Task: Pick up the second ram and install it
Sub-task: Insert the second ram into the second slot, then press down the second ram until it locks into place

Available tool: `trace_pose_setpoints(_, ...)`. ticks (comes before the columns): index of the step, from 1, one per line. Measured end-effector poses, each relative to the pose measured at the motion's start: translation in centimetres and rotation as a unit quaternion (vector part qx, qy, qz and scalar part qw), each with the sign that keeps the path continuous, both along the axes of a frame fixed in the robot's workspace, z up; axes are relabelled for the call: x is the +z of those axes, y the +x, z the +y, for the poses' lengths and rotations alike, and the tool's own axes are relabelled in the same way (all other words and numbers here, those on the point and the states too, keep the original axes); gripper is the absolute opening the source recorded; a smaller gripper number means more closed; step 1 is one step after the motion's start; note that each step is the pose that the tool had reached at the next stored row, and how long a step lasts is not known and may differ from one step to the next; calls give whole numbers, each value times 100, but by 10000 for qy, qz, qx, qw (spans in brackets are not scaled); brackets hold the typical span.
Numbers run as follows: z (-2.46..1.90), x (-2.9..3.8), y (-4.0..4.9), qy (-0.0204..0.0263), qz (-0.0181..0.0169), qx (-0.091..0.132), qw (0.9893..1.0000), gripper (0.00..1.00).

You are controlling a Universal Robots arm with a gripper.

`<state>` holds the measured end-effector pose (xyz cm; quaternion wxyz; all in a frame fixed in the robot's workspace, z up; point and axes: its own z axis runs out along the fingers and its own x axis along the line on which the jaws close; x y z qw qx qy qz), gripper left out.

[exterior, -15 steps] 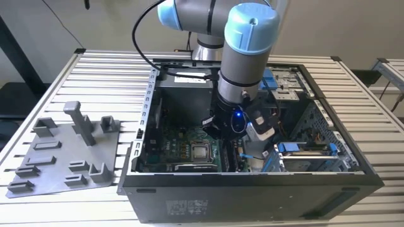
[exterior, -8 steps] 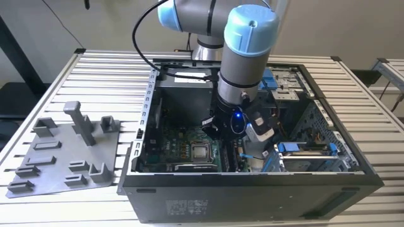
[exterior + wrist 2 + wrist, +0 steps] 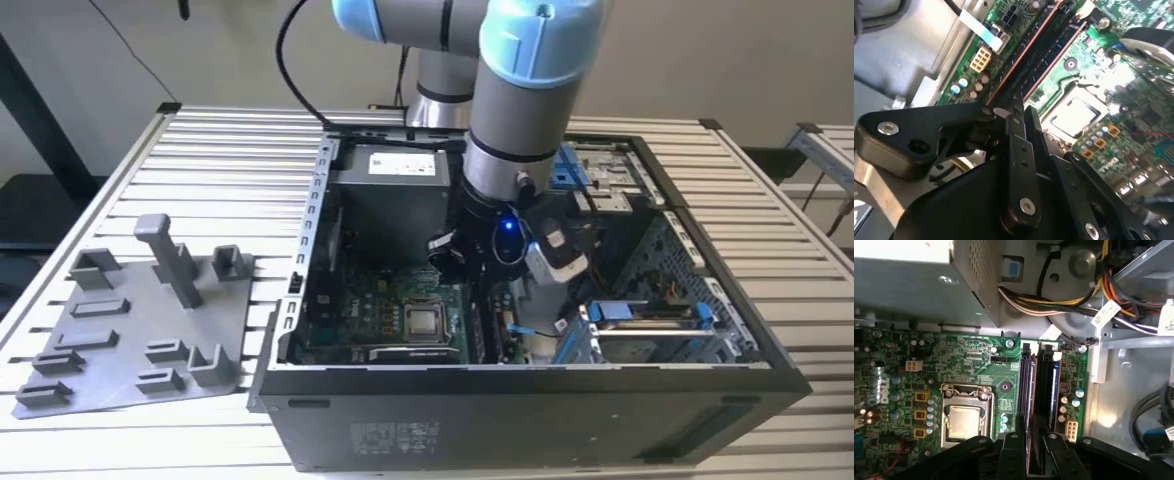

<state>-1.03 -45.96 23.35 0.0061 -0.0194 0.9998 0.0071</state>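
Pincer (image 3: pixel 1035 452) part open over second ram (image 3: pixel 1036 415), its long axis aligned over motherboard slots (image 3: pixel 1026 385)

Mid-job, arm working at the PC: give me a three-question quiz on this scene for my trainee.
1. True or false: the gripper is down inside the open computer case.
2. In the first wrist view, what does the gripper line up with? A) the processor socket B) the black memory slots C) the power supply
3. Fill in: the grey holder plate lies on the table at the exterior view's ____ of the case.
Key: 1 true; 2 B; 3 left.
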Motion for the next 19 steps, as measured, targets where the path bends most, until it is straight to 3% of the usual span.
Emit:
trace_pose_setpoints(4, 0, 86, -1, 20, 0, -18, 10000, 22)
trace_pose_setpoints(8, 0, 86, -4, 22, 0, -18, 10000, 22)
trace_pose_setpoints(12, 0, 86, -8, 21, 0, -18, 10000, 11)
trace_pose_setpoints(19, 0, 86, -23, 21, 0, -18, 10000, 11)
